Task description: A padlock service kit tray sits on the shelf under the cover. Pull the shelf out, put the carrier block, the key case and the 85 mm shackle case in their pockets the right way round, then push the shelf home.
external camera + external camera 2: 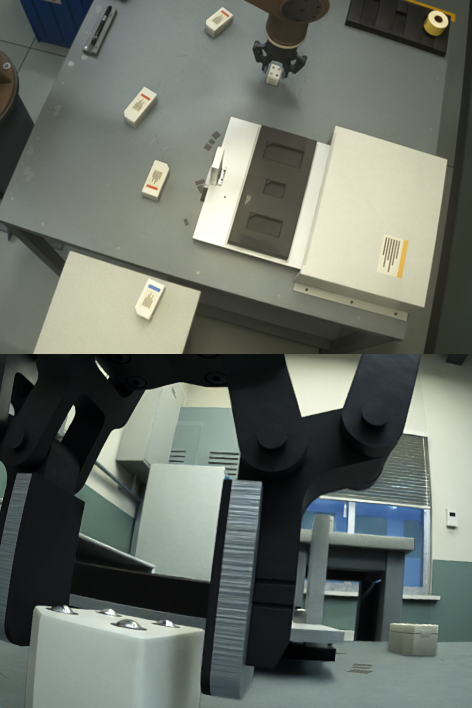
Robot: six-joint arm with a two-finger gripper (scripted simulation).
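Observation:
The shelf [244,190] stands pulled out from under the white cover [375,213] at mid-table. On it lies the black kit tray [272,190] with three empty pockets in a row. Behind the shelf, on the table, stands the small white carrier block [273,74] with metal studs on top [112,654]. My gripper [277,65] is open and has come down around the block, a finger on each side of it. It holds nothing. Three white cases with red stripes lie on the left of the table: one at the back [219,21], one at mid-left [140,106], one nearer the shelf [155,180].
A black slotted rack [396,23] with a yellow tape roll [435,22] sits at the back right corner. A white case with a blue stripe [150,299] lies on a low side table. A metal tool [100,30] lies at the back left. The shelf's handle [217,167] sticks up.

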